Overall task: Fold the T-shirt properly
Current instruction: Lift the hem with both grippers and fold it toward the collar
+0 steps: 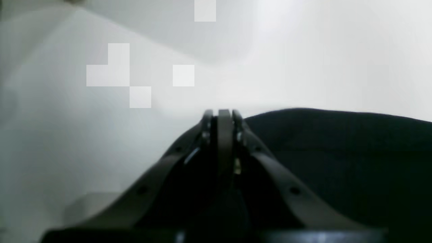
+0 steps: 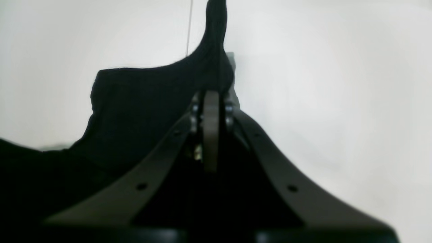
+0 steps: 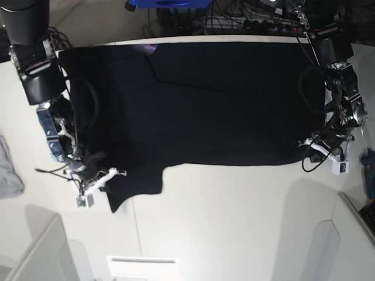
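The black T-shirt (image 3: pixel 222 99) lies spread out, plain side up, across the far half of the white table (image 3: pixel 234 222). In the base view my right gripper (image 3: pixel 117 174) is at its lower left sleeve. In the right wrist view the right gripper (image 2: pixel 211 98) is shut with the T-shirt's black cloth (image 2: pixel 135 111) bunched at its tips and drawn up in a peak. My left gripper (image 3: pixel 306 143) is at the shirt's lower right corner. In the left wrist view the left gripper (image 1: pixel 222 113) is shut. The T-shirt (image 1: pixel 337 152) lies against its right side; a hold is not visible.
A small grey cloth (image 3: pixel 9 167) lies at the table's left edge. Cables and a blue object (image 3: pixel 164 3) sit behind the far edge, and another blue object (image 3: pixel 369 170) at the right edge. White panels (image 3: pixel 41 252) stand at the front left and front right.
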### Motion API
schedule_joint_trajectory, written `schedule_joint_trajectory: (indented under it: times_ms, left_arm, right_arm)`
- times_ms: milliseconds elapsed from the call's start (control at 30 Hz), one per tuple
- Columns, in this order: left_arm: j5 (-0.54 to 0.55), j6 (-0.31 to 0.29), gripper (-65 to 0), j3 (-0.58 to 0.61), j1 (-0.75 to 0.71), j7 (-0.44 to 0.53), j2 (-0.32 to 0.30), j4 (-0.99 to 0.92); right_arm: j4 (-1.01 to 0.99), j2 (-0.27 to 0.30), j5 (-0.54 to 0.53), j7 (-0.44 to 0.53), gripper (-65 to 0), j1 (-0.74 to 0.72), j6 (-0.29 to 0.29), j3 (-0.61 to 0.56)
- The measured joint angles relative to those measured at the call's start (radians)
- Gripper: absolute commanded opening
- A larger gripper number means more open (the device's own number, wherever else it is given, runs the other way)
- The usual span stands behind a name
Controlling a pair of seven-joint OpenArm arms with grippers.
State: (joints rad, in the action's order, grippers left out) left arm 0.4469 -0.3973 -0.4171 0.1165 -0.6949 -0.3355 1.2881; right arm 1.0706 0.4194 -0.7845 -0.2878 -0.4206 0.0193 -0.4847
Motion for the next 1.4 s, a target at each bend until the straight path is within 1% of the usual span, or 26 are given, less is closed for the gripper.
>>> schedule_joint_trajectory:
  times_ms: [100,133,233,300,367,400,467,500,700,833,1033,1133,1267,1400]
  left_arm:
    - [0.029,0.0,-65.0,0.002,-0.052,-0.003,-0.009,0.043]
    - [0.05,0.001,-65.0,0.002,-0.071,-0.003,-0.015,0.067]
    - [0.094,0.003,-65.0,-0.008,-0.116,0.0,-0.018,0.147]
    - [0.107,-0.004,-65.0,-0.047,-0.157,-0.001,-0.011,0.209]
    - [0.1,0.004,-65.0,-0.074,-0.198,-0.002,-0.011,0.257]
    - [0.101,0.001,-65.0,-0.088,-0.214,-0.018,-0.011,0.275]
    - [0.1,0.0,-65.0,-0.096,-0.22,-0.099,-0.014,0.293]
    - [0.1,0.0,-65.0,-0.106,-0.22,-0.122,-0.01,0.303]
    - [0.107,-0.004,-65.0,-0.179,-0.236,-0.163,0.005,0.386]
    - [0.101,-0.004,-65.0,-0.183,-0.273,-0.222,0.007,0.422]
    - [0.107,-0.004,-65.0,-0.184,-0.329,-0.224,0.006,0.462]
    - [0.105,-0.004,-65.0,-0.185,-0.358,-0.23,0.006,0.488]
    - [0.107,-0.004,-65.0,-0.184,-0.393,-0.23,0.005,0.538]
    - [0.108,-0.004,-65.0,-0.185,-0.42,-0.231,0.006,0.547]
  right_arm:
    - [0.039,0.011,0.0,0.004,-65.0,0.032,0.0,0.0]
    - [0.051,0.009,0.0,-0.002,-65.0,0.048,0.0,0.023]
    - [0.107,0.008,0.006,-0.002,-65.0,0.126,0.0,0.14]
    - [0.131,0.014,0.007,-0.01,-65.0,0.159,0.0,0.177]
    - [0.161,0.014,0.004,-0.032,-65.0,0.186,0.003,0.198]
    - [0.178,0.011,0.007,-0.037,-65.0,0.203,0.003,0.211]
    - [0.202,0.007,0.004,-0.039,-65.0,0.229,0.003,0.233]
    - [0.217,0.007,0.004,-0.043,-65.0,0.24,0.002,0.239]
    - [0.322,0.011,0.005,-0.038,-65.0,0.306,0.003,0.291]
    - [0.359,0.008,0.003,-0.045,-65.0,0.354,0.0,0.318]
    - [0.455,0.01,0.004,-0.048,-65.0,0.443,0.002,0.386]
    - [0.494,0.007,0.004,-0.129,-65.0,0.472,0.002,0.436]
    - [0.536,-0.006,0.007,-0.147,-65.0,0.512,0.003,0.493]
    - [0.612,-0.008,0.007,-0.149,-65.0,0.571,0.002,0.521]
